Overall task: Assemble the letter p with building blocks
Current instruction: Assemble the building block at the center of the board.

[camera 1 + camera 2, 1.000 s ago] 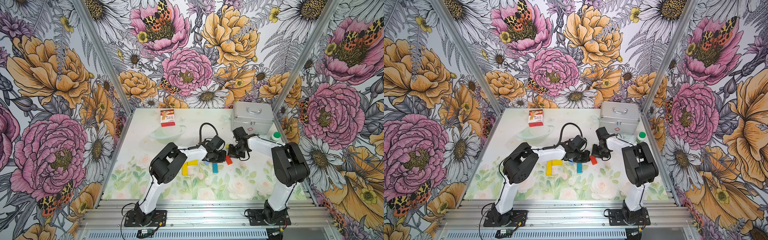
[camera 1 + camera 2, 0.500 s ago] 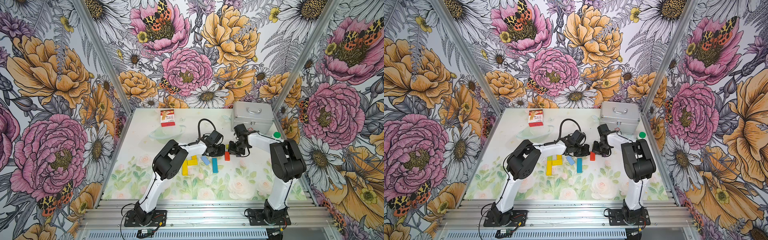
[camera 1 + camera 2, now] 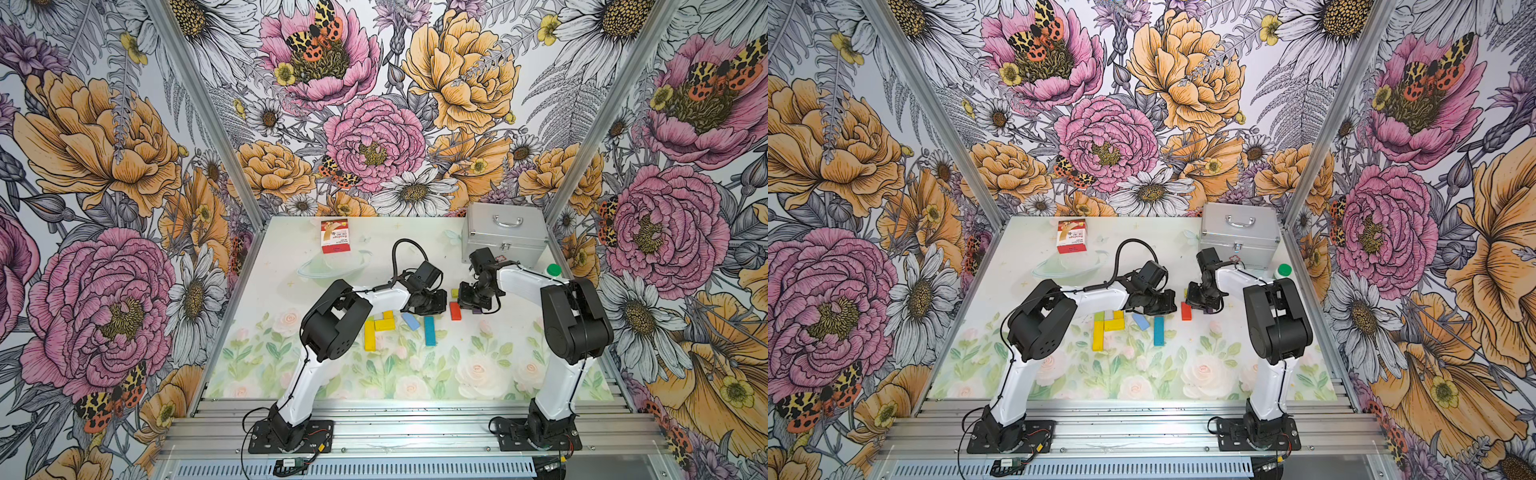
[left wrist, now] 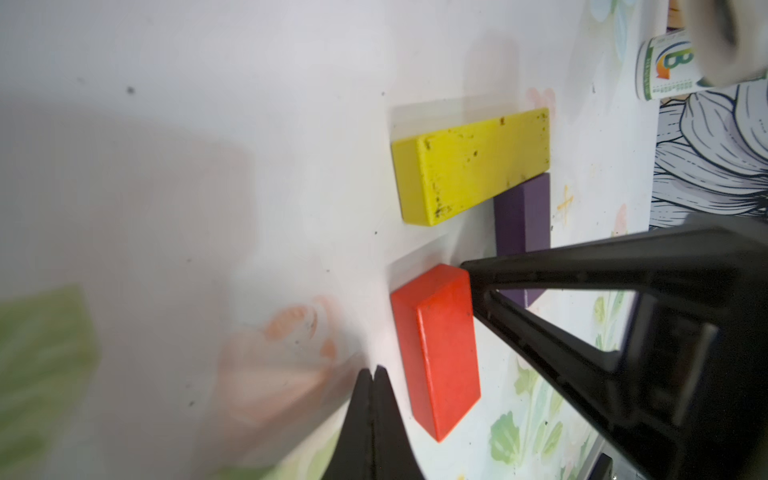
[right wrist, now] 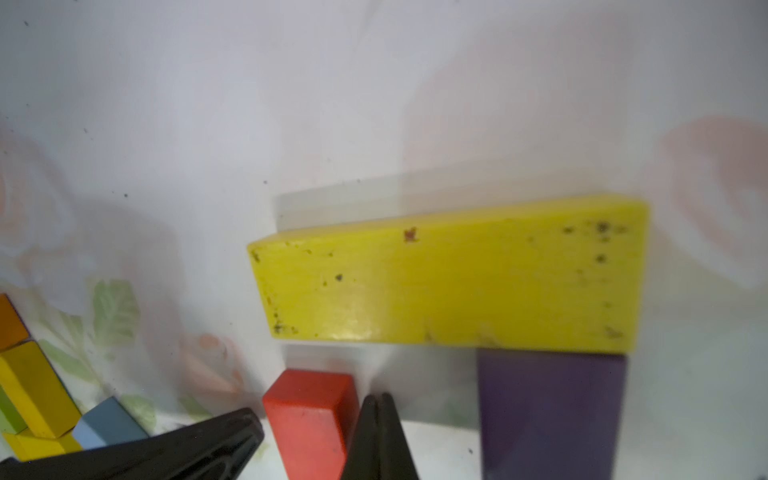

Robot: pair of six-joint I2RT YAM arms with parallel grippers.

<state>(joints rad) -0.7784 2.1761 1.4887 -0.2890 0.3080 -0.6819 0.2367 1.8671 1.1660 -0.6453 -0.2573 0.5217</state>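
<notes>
Now clenched empty, left tool (image 4: 372, 374) and right tool (image 5: 379, 400) crowd the red block (image 4: 440, 353), so a collision could knock it askew.

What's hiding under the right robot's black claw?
Under the right gripper lie a purple rectangular block and a long yellow rectangular block, touching. In both top views the gripper covers most of both. A red rectangular block lies beside its shut tips.

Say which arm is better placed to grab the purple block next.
Right, probably: the shut right gripper sits beside the purple block; the left gripper is beyond the red block.
</notes>
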